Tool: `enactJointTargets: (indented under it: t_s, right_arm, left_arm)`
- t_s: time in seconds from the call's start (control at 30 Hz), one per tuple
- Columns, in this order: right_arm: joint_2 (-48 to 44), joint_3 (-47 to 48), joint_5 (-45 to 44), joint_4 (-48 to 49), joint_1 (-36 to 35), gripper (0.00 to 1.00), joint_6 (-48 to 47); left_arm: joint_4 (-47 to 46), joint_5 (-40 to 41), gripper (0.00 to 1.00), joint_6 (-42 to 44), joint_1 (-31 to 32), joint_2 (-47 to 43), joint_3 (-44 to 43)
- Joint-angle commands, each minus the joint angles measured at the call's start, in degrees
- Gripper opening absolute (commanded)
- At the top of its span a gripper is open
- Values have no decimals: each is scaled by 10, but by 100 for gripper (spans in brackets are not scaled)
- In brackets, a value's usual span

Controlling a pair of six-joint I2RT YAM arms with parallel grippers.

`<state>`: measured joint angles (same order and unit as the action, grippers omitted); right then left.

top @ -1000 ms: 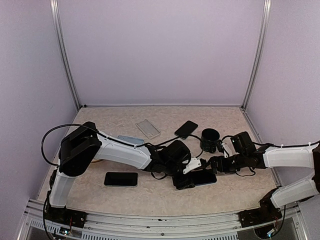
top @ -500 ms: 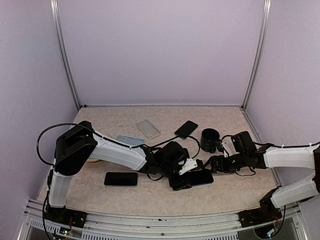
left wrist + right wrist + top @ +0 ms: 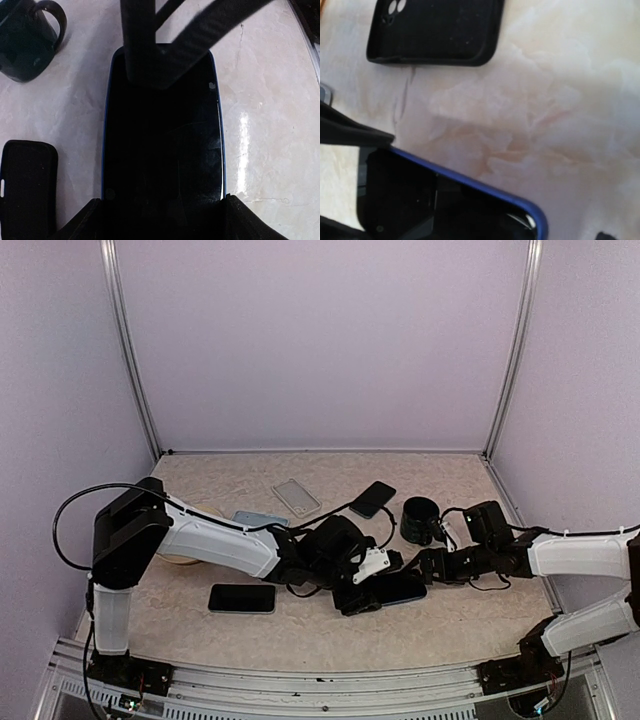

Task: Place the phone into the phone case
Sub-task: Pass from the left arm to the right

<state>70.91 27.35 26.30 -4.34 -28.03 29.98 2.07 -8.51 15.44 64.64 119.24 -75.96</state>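
The phone (image 3: 395, 590) is held a little above the table just right of centre, black screen up. Its own blue frame rims it on all visible sides. My left gripper (image 3: 358, 595) is shut on the phone's near end, one finger pressed against each long edge (image 3: 162, 199). My right gripper (image 3: 418, 565) is open at the phone's far end. In the left wrist view its dark fingers (image 3: 142, 45) rest on the top of the screen. The right wrist view shows the phone's blue corner (image 3: 470, 185) close below the camera.
A dark mug (image 3: 420, 520) stands behind the right gripper. A black case (image 3: 372, 498) lies beyond the phone, also seen at the left wrist view's left edge (image 3: 27, 190). A clear case (image 3: 297, 497), a pale blue case (image 3: 262, 520) and another black phone (image 3: 242, 598) lie further left.
The left arm's elbow has swung to the left, and the held phone has shifted slightly left and away. The right gripper has followed it a little.
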Motion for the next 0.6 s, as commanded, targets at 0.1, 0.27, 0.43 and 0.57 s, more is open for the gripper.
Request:
enactJointTargets:
  t_s: [0.1, 0.27, 0.43, 0.57]
  right_arm:
    - [-22, -13, 32, 30, 4, 100, 13]
    - [-29, -21, 67, 60, 3, 100, 26]
    - [-29, -37, 117, 110, 3, 97, 50]
    - [-26, -42, 139, 131, 3, 94, 64]
  left_arm:
    - [-54, 4, 50, 0, 3, -46, 2]
    - [-55, 5, 51, 1, 5, -51, 0]
    - [-58, 6, 51, 3, 7, -57, 0]
    - [-61, 4, 51, 5, 10, -64, 4]
